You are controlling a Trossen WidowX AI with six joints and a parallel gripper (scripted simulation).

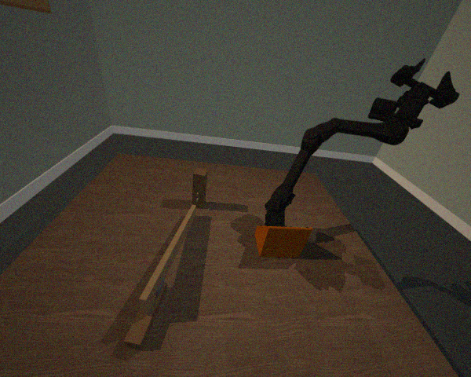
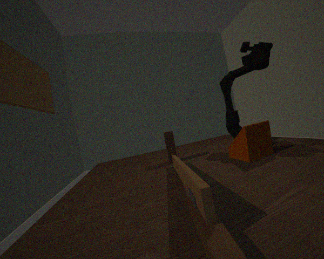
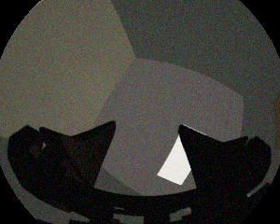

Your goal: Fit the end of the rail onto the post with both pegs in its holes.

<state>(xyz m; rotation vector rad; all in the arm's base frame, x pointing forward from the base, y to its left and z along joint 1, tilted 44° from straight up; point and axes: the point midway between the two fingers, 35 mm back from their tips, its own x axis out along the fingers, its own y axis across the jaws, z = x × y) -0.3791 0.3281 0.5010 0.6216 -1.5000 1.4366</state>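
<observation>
One rail (image 1: pixel 169 253) (image 2: pixel 189 177) slants across the worktop (image 1: pixel 308 320) (image 2: pixel 123 206), its far end just before the post (image 1: pixel 198 188) (image 2: pixel 170 146), probably awaiting a lift onto the pegs. High and away, the gripper (image 1: pixel 436 66) (image 3: pixel 147 126) holds nothing, fingers wide apart.

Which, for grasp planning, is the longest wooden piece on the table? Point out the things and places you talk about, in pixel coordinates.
The pale slender wooden rail (image 1: pixel 168 255) (image 2: pixel 190 178), running between the short dark wooden post (image 1: pixel 198 186) (image 2: pixel 169 140) and low wooden block (image 1: pixel 137 332) (image 2: pixel 222 244), outreaches both.
</observation>
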